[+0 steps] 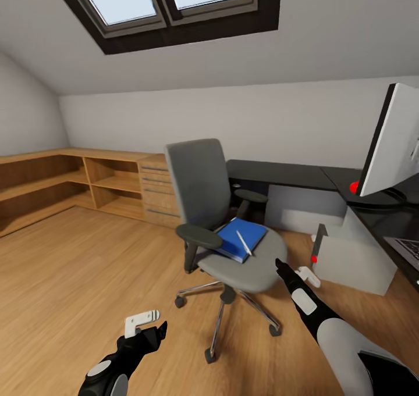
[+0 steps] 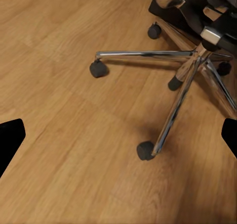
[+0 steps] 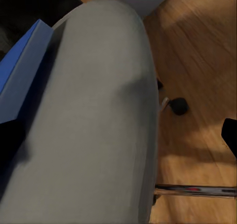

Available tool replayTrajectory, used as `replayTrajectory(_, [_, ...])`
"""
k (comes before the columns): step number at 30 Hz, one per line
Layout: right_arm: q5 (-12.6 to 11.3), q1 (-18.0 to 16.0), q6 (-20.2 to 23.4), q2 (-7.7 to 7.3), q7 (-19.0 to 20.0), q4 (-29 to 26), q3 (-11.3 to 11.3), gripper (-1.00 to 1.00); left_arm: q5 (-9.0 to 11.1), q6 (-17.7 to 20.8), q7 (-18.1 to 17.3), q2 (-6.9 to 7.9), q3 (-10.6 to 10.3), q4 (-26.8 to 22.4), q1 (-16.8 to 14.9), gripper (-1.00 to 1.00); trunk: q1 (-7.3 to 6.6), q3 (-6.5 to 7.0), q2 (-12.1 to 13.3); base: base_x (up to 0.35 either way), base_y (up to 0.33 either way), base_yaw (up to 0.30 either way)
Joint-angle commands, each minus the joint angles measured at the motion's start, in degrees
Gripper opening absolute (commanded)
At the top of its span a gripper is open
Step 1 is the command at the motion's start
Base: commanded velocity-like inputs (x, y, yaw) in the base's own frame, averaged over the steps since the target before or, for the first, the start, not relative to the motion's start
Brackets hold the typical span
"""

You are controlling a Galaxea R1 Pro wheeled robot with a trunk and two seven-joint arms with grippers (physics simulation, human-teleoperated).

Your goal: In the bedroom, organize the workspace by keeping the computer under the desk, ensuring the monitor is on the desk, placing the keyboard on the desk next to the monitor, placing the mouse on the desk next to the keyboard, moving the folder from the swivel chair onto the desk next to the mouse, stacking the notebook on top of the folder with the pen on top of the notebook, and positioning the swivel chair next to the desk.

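Wooden flooring is spreading under the swivel chair [image 1: 227,233], where the folder [image 1: 235,239] is lying near the seat's back edge. We are reaching our right gripper [image 1: 291,270], jaws wide, and should be approaching low and level.

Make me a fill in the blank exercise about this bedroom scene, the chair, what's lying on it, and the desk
1. The blue folder lies on the seat of the ____ chair.
2. The white pen rests on top of the ____.
3. The monitor stands on the ____.
4. The floor under the chair's casters is made of ____.

Missing words: swivel; folder; desk; wood
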Motion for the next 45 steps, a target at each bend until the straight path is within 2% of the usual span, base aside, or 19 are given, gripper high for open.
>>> replayTrajectory(1, [-0.61,-0.05,-0.20,0.00,0.47,0.12,-0.12,1.00,0.61,0.21,0.50,0.00,-0.05,-0.10,0.00,1.00,-0.01,-0.05,-0.02,0.000,0.000,-0.129])
replayTrajectory(30, [-0.60,-0.06,-0.21,0.17,0.30,0.05,-0.09,1.00,0.70,0.21,0.52,0.00,-0.05,0.08,0.00,1.00,-0.01,-0.05,-0.02,0.000,0.000,-0.015])
replayTrajectory(33, [-0.56,-0.05,-0.26,0.09,0.31,0.04,-0.09,1.00,0.97,0.05,0.42,0.00,-0.05,-1.23,-0.05,1.00,-0.01,-0.05,-0.02,0.000,0.000,0.000])
replayTrajectory(36, [-0.53,-0.07,-0.27,0.08,0.34,0.04,-0.09,1.00,1.06,-1.43,0.35,0.00,-0.05,-2.57,0.08,1.00,-0.01,-0.05,-0.02,0.000,0.000,0.000])
replayTrajectory(37, [-0.52,-0.07,-0.22,0.05,0.31,0.04,-0.09,1.00,1.16,-5.07,0.30,0.00,-0.05,-3.09,0.20,1.00,-0.01,-0.05,-0.02,0.000,0.000,0.000])
replayTrajectory(38, [-0.52,-0.06,-0.21,0.05,0.31,0.04,-0.09,1.00,1.18,-6.12,0.29,0.00,-0.05,-3.19,0.22,1.00,-0.01,-0.05,-0.02,0.000,0.000,0.000])
replayTrajectory(45, [-0.52,-0.06,-0.21,0.04,0.30,-0.03,-0.09,1.00,1.23,-7.83,0.28,-0.03,-0.05,-3.34,1.13,1.00,-0.01,-0.05,-0.02,0.000,0.000,0.000])
